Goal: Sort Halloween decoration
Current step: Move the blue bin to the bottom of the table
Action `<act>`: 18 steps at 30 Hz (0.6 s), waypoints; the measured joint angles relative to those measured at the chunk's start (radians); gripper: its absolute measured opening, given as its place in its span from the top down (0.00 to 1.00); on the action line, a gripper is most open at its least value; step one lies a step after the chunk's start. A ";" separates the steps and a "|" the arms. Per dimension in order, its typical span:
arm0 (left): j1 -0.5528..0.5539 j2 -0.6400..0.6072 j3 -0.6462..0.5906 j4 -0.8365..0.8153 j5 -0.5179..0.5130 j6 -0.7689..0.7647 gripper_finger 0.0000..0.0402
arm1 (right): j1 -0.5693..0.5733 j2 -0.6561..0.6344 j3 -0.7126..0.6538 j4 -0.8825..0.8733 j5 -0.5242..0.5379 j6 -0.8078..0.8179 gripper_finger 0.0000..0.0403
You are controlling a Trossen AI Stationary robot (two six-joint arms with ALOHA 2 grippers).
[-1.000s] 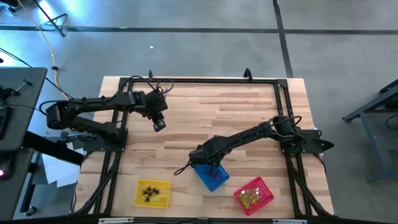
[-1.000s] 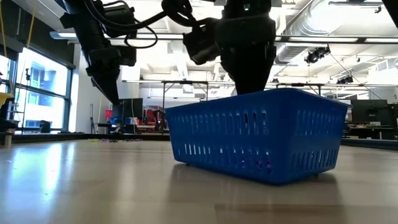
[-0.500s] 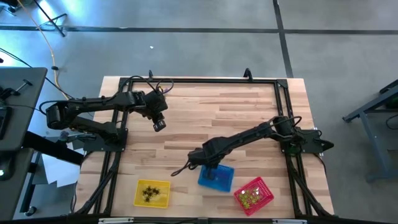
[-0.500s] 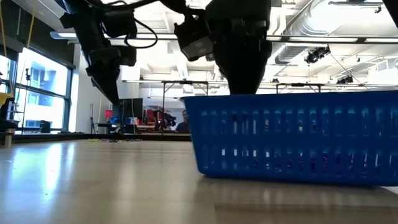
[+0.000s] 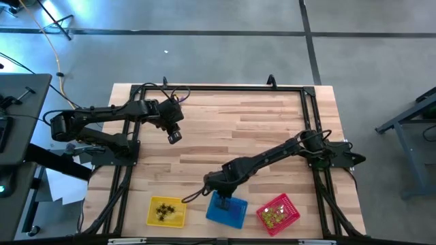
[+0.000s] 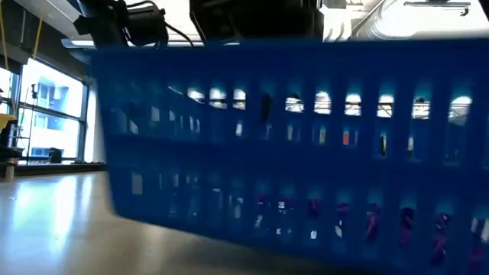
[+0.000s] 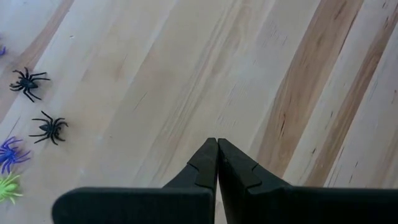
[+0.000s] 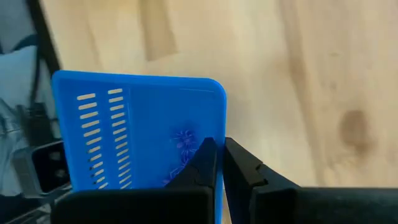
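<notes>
Right now my right hand (image 8: 217, 163) is pinched on the rim of the blue basket (image 5: 226, 209), one finger inside the wall and one outside. The basket sits between the yellow basket (image 5: 167, 211) and the red basket (image 5: 278, 213) at the near edge of the table (image 5: 259, 122), with a few purple spiders (image 8: 185, 138) lying on its floor just ahead of my fingertips.

I judge this step to be positioning the blue basket in line with the other two, not picking a trinket. Next I'd need to let go of the rim and lift clear without dragging the basket along.

My left hand (image 7: 217, 163) hangs over bare wood, fingers pressed together and holding nothing. The unsorted decorations lie off to its side: two black spiders (image 7: 48, 126), a purple one (image 7: 12, 152) and a green one (image 7: 7, 186), well apart from the fingertips.
</notes>
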 joint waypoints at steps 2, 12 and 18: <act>0.000 0.000 0.000 0.000 0.000 0.000 1.00 | 0.014 0.000 0.000 0.024 -0.001 0.010 0.99; 0.000 0.000 0.000 0.000 0.000 -0.025 1.00 | 0.050 0.000 0.000 0.157 0.017 0.055 0.99; 0.000 0.000 0.000 -0.002 0.000 -0.028 1.00 | 0.047 0.000 0.000 0.154 0.032 0.072 0.97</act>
